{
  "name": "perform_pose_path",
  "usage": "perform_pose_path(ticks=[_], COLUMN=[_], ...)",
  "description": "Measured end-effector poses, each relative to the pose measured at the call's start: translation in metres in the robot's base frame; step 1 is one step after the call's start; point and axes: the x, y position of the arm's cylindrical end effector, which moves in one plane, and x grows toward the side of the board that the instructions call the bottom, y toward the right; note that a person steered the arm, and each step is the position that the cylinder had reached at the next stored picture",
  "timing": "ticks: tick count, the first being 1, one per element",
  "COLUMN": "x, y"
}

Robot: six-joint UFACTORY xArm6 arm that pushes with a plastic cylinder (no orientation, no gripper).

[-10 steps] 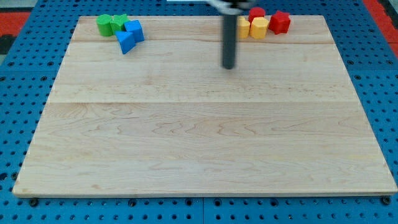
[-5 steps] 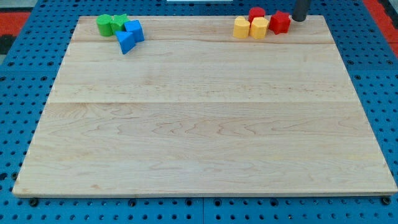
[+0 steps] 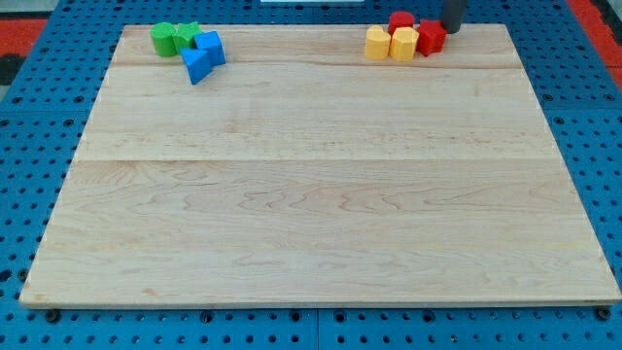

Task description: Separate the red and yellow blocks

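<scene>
Since the earlier frame my tip (image 3: 452,30) has shifted toward the view's left and now touches the right side of the red block (image 3: 431,37), which has slid against the yellow blocks. There is no claw on this rig, only the straight dark rod, so no opening or closing can be told. Near to far: the pale wooden worktop (image 3: 321,214) lies bare across the view's bottom and middle. At the view's top left sit two blue blocks (image 3: 202,54) and two green blocks (image 3: 173,38). At the top right, two yellow blocks (image 3: 393,43) touch the red block; a second red block (image 3: 400,20) lies just behind. These appear light, rigid and easily slid; pushing squarely on a flat side seems best.
</scene>
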Motion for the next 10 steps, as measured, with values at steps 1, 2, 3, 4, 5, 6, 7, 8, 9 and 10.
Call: perform_pose_path(ticks=[1, 2, 3, 4, 5, 6, 7, 8, 9, 10], x=[0.002, 0.009, 0.006, -0.007, -0.007, -0.006, -0.006, 0.011, 0.035, 0.058], y=[-0.017, -0.027, -0.025, -0.033, -0.057, -0.085, -0.105, -0.118, -0.106, -0.083])
